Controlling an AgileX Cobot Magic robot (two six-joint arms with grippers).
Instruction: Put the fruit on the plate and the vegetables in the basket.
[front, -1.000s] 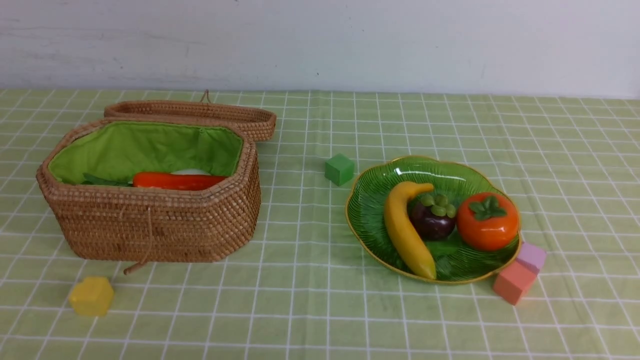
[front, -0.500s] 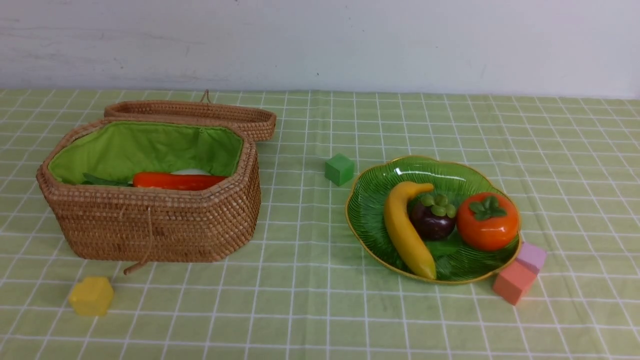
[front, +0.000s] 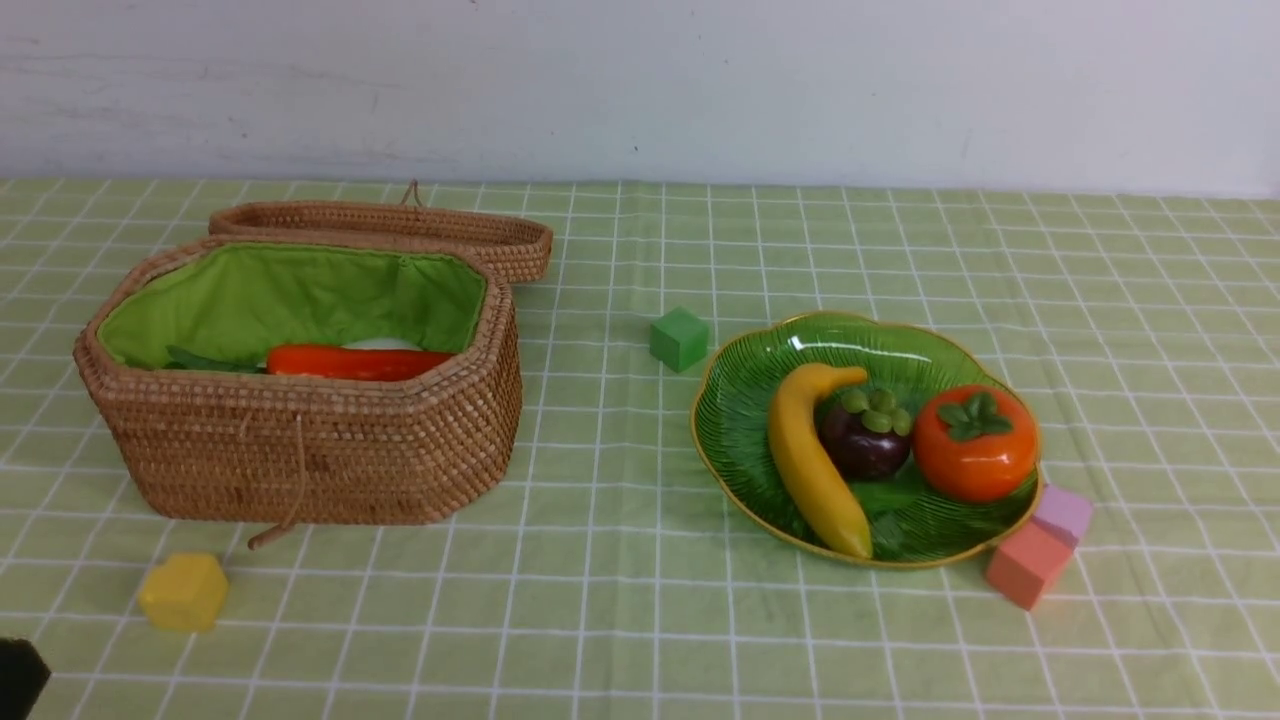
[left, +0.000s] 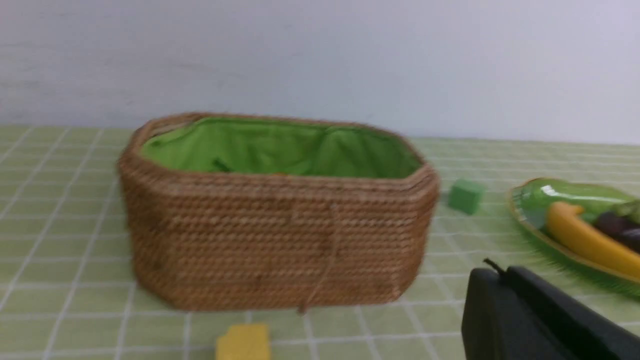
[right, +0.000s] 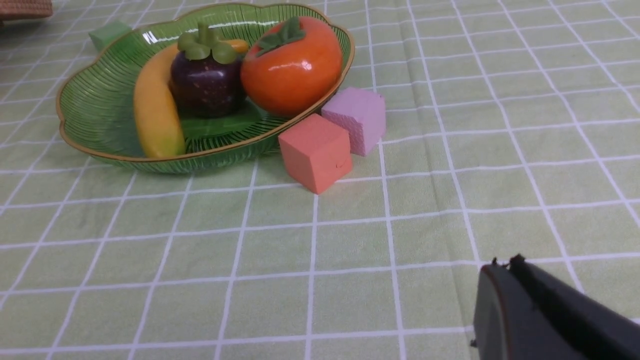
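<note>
While the left arm moves and the right holds still, both raised above the height of the tabletop (front: 620, 620), the sorted toys lie well ahead of them. Left claw (left: 492, 300): jaws pressed together, nothing between them; it shows as a dark corner at the near-left edge of the front view, and from its wrist view the basket (front: 300, 450) stands ahead across open cloth, well apart from it. Right claw (right: 502, 295): jaws likewise together and empty; it does not appear in the front view, and its wrist view places the plate (right: 90, 105) well apart, farther out on the cloth. Basket: open, its woven lid (front: 390, 225) folded back behind it; against the green lining (front: 290, 295) lie the red-orange pepper (front: 350, 362), a sliver of the white radish (front: 380, 343) behind it, and dark green leaves (front: 205, 360) to the left. The eggplant cannot be made out over the basket wall. Plate: holds the banana (front: 810, 460) on its left, the mangosteen (front: 866, 435) in the middle and the persimmon (front: 975, 442) on its right, the three touching side by side. Loose blocks: a green block (front: 679, 339) between basket and plate, a yellow block (front: 184, 592) just in front of the basket, and a salmon block (front: 1026, 564) and a pink block (front: 1064, 514) against the plate's near-right rim.
</note>
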